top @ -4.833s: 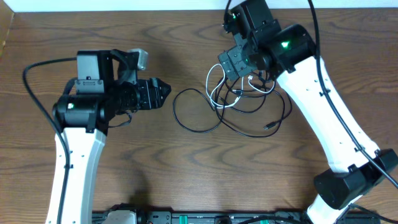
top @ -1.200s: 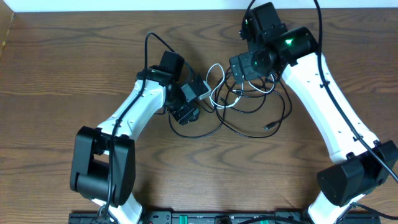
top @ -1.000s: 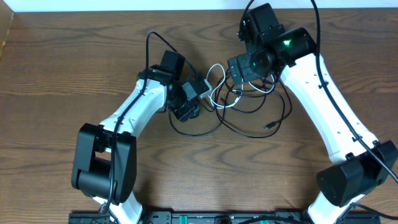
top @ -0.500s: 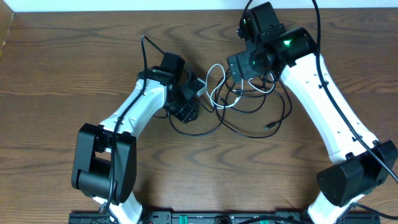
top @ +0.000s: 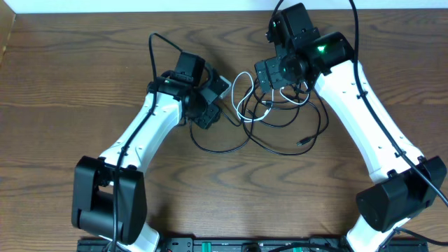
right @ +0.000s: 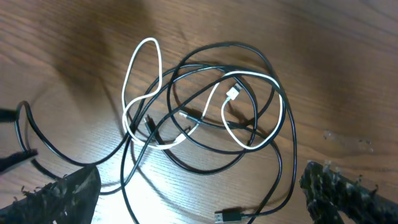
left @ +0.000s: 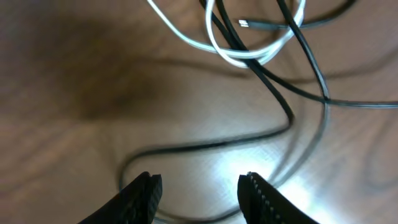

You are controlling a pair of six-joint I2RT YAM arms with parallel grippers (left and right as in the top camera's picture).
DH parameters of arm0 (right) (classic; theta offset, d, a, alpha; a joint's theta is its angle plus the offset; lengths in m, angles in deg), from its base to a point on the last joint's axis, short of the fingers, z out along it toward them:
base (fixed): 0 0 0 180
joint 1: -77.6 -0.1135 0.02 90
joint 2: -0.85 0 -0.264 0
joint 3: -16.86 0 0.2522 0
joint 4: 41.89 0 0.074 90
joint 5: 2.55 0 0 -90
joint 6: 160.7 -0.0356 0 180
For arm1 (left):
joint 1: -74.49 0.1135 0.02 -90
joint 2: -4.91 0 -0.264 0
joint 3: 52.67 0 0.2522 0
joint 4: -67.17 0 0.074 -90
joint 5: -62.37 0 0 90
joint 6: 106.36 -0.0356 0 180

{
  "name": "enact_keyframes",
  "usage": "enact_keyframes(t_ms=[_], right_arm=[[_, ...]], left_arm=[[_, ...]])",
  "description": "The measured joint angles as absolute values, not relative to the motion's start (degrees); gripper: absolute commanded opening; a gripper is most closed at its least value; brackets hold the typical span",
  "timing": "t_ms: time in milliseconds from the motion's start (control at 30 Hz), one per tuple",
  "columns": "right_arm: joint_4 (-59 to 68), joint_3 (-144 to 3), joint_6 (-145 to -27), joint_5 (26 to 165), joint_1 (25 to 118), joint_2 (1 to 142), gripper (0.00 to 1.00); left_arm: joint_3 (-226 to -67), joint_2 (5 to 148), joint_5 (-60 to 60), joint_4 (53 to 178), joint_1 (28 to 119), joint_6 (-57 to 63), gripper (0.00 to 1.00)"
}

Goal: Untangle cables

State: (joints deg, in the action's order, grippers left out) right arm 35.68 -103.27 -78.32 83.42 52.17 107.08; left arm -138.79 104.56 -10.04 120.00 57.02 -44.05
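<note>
– Picking one strand out of the cables [top: 266, 115] looks like the step in hand. They lie knotted at the upper middle of the overhead frame, on the table [top: 63, 84]. How would you go about it?

– Take the black cord [left: 205, 145] where it runs alone, across the middle of the left wrist view, clear of the white cord [left: 239, 59] crossing at the top. Close on that single line only. Then draw it out low and slow, away from the knot, so no loop tightens.

– And the left gripper [left: 199, 186]?

– Partly spread, at the bottom of that view. Bare wood shows in the gap, so it clasps nothing. I cannot tell whether a finger brushes the cord.

– The right gripper [right: 199, 190]?

– Spread as wide as it goes, with its fingers in the lower corners of its view. It hangs above the tangle, empty. It could pin the knot while the other pulls.
</note>
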Motion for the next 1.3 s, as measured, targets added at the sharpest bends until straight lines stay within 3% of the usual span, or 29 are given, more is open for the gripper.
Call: enact_keyframes(t_ms=[367, 867, 967, 1033, 1133, 1300], right_arm=[[36.8, -103.2, -78.3, 83.4, 52.1, 107.3, 0.99], [39.3, -103.2, -78.3, 83.4, 51.3, 107.3, 0.99], [39.4, -103.2, -78.3, 83.5, 51.0, 107.3, 0.99], [39.4, -103.2, -78.1, 83.6, 51.0, 107.3, 0.99], [39.1, -103.2, -78.1, 83.6, 51.1, 107.3, 0.99], [37.9, -103.2, -77.8, 83.6, 51.1, 107.3, 0.95]], left_arm=[[-138.8, 107.3, -11.5, 114.4, 57.0, -53.6, 0.61], [-138.8, 113.5, -11.5, 110.1, 59.2, -56.8, 0.57], [-138.8, 116.6, -11.5, 110.0, 60.1, -56.8, 0.46], [-138.8, 118.2, -11.5, 110.1, 60.8, -56.3, 0.28], [-138.8, 118.8, -11.5, 110.2, 61.4, -56.1, 0.11], [-138.8, 118.8, -11.5, 110.3, 61.6, -54.8, 0.07]])
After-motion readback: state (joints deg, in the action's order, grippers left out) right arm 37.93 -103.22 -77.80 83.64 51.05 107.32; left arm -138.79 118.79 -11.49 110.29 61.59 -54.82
